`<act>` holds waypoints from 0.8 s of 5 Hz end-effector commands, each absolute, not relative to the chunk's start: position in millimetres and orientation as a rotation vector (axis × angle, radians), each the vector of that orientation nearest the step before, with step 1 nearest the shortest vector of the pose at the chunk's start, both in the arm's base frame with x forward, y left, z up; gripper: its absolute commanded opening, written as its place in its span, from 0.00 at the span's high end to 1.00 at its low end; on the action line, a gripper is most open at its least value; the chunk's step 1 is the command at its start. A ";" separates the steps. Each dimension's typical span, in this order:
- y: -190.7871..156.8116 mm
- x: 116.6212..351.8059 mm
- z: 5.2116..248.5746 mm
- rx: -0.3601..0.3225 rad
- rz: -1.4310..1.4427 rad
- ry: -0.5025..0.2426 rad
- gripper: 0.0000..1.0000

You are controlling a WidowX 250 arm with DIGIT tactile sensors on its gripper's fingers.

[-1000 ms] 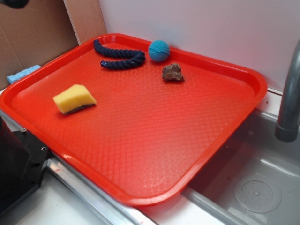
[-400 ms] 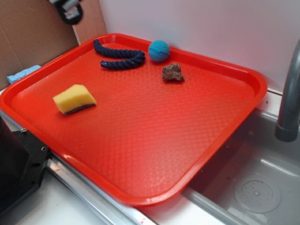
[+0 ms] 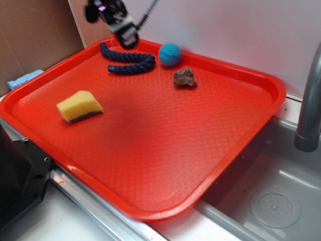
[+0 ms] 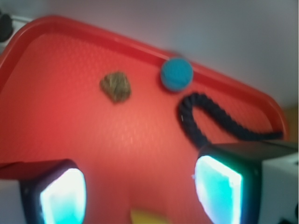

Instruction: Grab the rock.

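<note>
With jaws apart, the gripper hung above the rope, needing to straddle the rock squarely.

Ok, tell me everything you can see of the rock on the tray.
The rock is a small, rough, lumpy stone, mottled brown and grey, with an irregular outline. It lies on the red tray toward the far edge, a little in front of the teal ball and apart from it. Only the tray touches it. The dark rope lies off to its side. The gripper is up above the rope, not at the rock.
</note>
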State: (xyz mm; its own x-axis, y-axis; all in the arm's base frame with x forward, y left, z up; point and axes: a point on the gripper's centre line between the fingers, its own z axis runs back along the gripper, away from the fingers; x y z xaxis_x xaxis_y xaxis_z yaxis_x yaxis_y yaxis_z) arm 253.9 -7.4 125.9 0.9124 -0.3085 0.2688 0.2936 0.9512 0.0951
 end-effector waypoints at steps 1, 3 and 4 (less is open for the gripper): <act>-27.7 302.6 91.4 0.019 -0.382 -0.367 0.00; -39.6 321.4 59.6 -0.035 -0.452 -0.346 0.00; -47.0 321.4 45.6 -0.046 -0.483 -0.314 0.00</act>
State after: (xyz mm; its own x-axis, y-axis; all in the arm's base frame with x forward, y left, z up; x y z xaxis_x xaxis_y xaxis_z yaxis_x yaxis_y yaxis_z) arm 310.2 -35.8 24.7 0.8728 -0.4217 0.2458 0.4342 0.9008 0.0037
